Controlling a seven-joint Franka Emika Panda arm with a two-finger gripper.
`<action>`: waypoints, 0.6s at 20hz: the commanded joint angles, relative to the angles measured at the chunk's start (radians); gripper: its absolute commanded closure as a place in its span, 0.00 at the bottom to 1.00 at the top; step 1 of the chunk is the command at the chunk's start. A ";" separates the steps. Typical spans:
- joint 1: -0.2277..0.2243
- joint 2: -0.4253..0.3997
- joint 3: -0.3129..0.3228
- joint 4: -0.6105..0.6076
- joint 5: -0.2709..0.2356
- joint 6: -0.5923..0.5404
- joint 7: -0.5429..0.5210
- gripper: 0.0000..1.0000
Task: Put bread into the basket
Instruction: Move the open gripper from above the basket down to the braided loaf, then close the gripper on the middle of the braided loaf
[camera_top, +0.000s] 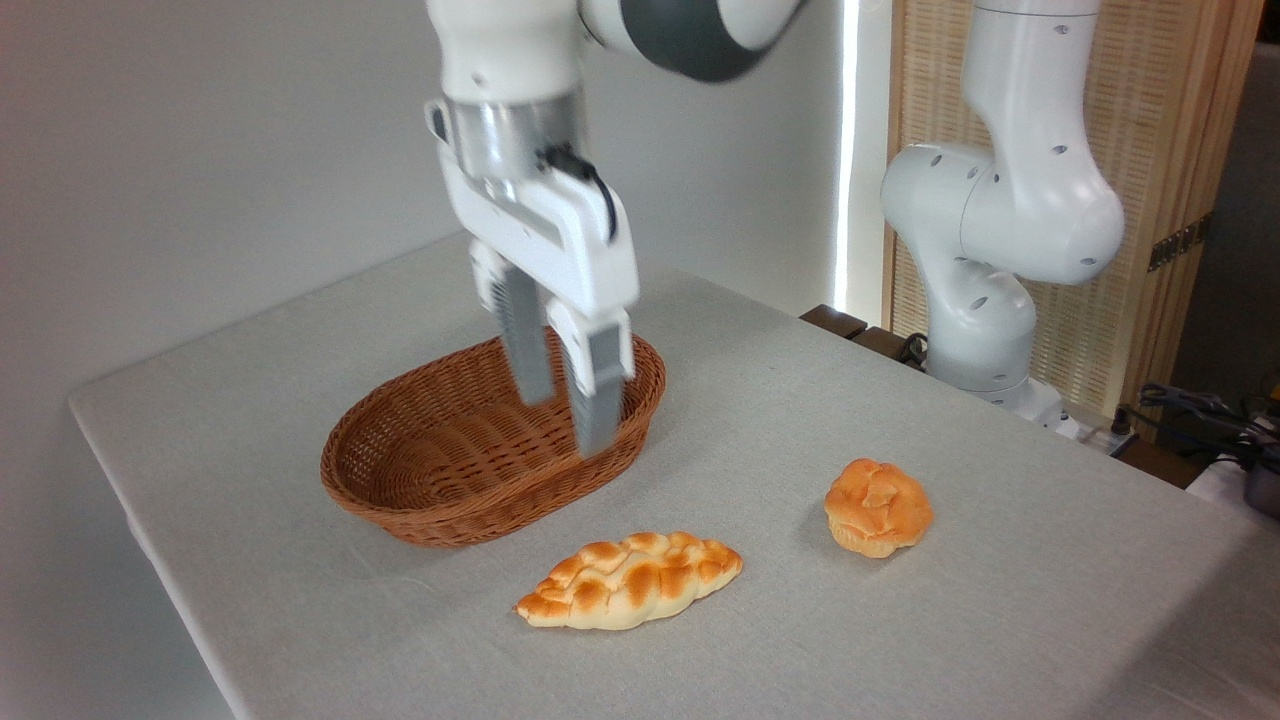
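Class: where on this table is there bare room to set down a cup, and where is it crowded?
Bare: the table right of the bun, and the far strip behind the basket. Crowded: between basket, loaf and bun, with the gripper hanging over the basket.

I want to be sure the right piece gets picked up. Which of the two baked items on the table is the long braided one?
The bread, lying just in front of the basket. It is long, plaited and pointed at both ends; the bun to its right is small and round.

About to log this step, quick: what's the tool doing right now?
Tool: open, holding nothing, above the basket; the bread lies on the table.
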 joint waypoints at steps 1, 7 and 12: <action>0.000 -0.031 0.043 -0.150 0.063 0.108 0.122 0.00; -0.002 -0.022 0.063 -0.275 0.065 0.238 0.134 0.00; -0.002 -0.017 0.063 -0.346 0.065 0.346 0.133 0.00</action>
